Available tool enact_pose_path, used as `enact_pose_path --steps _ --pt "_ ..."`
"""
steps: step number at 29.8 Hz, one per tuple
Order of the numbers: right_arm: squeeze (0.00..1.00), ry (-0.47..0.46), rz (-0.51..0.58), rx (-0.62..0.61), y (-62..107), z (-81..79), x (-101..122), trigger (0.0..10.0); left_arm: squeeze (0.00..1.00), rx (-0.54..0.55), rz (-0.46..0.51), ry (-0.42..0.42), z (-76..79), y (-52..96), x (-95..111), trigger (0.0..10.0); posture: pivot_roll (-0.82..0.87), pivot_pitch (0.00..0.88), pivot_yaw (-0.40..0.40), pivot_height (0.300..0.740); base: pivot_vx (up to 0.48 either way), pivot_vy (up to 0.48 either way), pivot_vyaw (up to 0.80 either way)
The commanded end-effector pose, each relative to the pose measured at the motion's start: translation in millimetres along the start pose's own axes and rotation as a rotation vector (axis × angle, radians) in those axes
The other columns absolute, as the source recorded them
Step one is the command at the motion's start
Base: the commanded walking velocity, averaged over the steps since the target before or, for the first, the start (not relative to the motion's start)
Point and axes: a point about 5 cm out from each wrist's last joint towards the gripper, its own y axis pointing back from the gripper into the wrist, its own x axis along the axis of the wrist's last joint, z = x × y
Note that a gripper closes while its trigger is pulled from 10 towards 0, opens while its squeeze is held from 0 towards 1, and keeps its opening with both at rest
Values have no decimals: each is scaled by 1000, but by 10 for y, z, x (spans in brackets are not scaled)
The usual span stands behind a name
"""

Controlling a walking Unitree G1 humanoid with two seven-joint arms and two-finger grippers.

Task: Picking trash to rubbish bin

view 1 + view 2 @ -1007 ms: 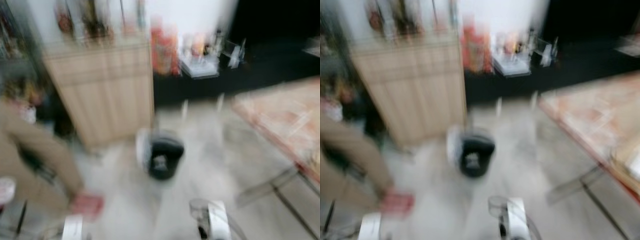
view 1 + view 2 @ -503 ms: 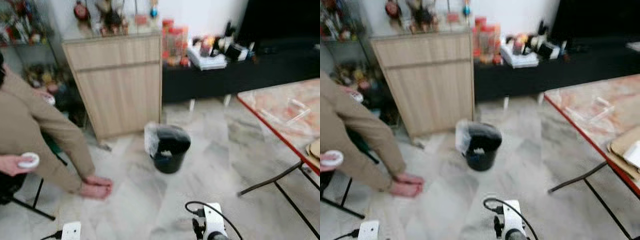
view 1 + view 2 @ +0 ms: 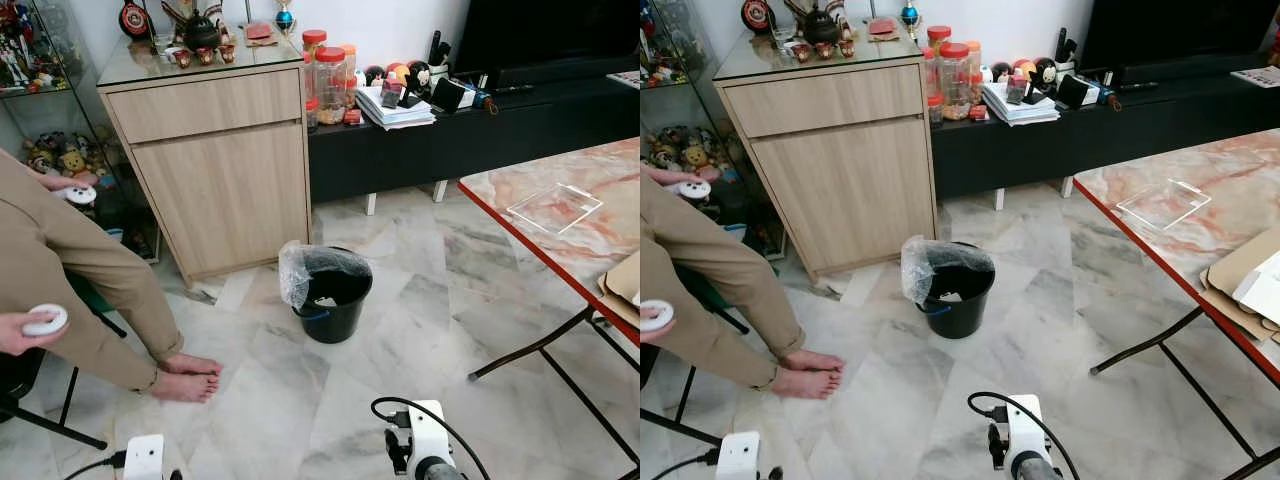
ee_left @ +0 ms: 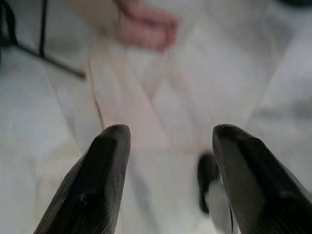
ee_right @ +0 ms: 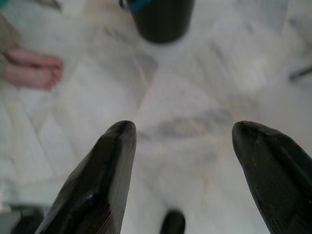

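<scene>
A black rubbish bin (image 3: 333, 297) lined with a clear plastic bag stands on the marble floor in front of me, with some white trash inside it (image 3: 325, 301). The bin's base also shows in the right wrist view (image 5: 163, 18). My left gripper (image 4: 168, 134) is open over bare floor, with nothing between its fingers. My right gripper (image 5: 183, 129) is open too, empty, and points at the floor short of the bin. The white wrist housings of both arms (image 3: 428, 455) sit low at the bottom of the eye views.
A person in tan trousers sits at the left, bare feet (image 3: 188, 378) on the floor, a white object in each hand (image 3: 45, 320). A wooden cabinet (image 3: 220, 165) stands behind the bin. A marble table (image 3: 560, 225) with metal legs is at the right.
The head camera has swung and steadied: the view was blurred, now it is sharp. The bin sits at much the same spot in the picture. The person's feet have stayed in place.
</scene>
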Motion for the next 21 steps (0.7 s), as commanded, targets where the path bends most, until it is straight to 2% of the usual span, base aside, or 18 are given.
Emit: enact_pose_path --steps 1,5,7,10,11,15,21 --pt "0 3 104 19 -54 -39 267 10000 0 9 118 -15 -27 -64 299 10000 -17 0 32 740 0 0 0" --pt "0 1 153 21 -85 -48 433 10000 0 -12 181 -10 26 -111 514 10000 -20 0 36 740 0 0 0" --pt "0 -2 195 23 -109 -65 588 10000 0 -73 235 -40 166 -149 725 10000 -27 0 45 740 0 0 0" --pt "0 -12 223 16 -121 -57 686 10000 0 -138 267 -81 328 -169 871 10000 -40 0 58 740 0 0 0" --pt "0 -12 223 16 -121 -57 686 10000 0 -138 267 -81 328 -169 871 10000 -40 0 58 740 0 0 0" --pt "0 -35 239 -13 -117 5 709 10000 0 -214 290 -117 538 -179 1014 10000 -70 0 86 740 0 0 0" --pt "0 -61 239 -47 -98 92 646 10000 0 -246 282 -141 612 -189 1078 10000 -103 0 117 740 0 0 0"
